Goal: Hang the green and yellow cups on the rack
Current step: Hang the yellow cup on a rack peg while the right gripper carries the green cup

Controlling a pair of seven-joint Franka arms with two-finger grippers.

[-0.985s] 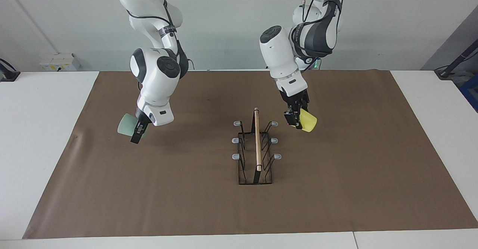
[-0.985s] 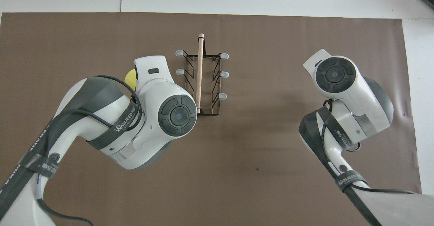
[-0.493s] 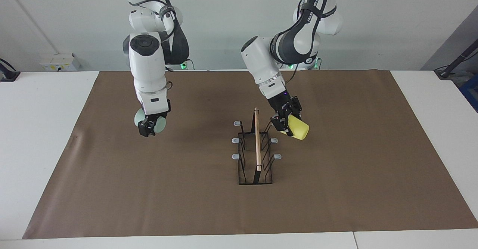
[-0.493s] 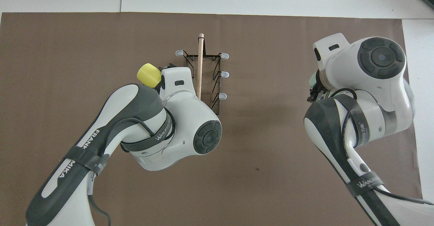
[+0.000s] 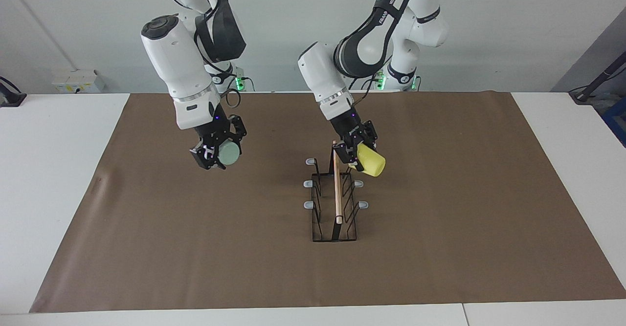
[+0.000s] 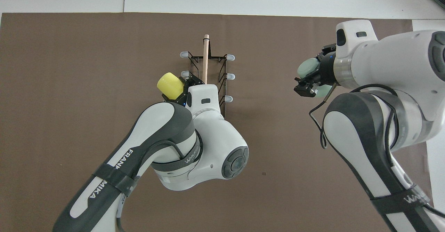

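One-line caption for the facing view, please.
Left gripper holds the yellow cup over the rack; right gripper holds the green cup above the mat.

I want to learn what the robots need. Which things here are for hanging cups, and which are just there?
For the job:
- bright yellow plastic cup, held by left gripper
- pale mint green plastic cup, held by right gripper
- black wire rack with wooden rod

Just there:
- brown paper table cover
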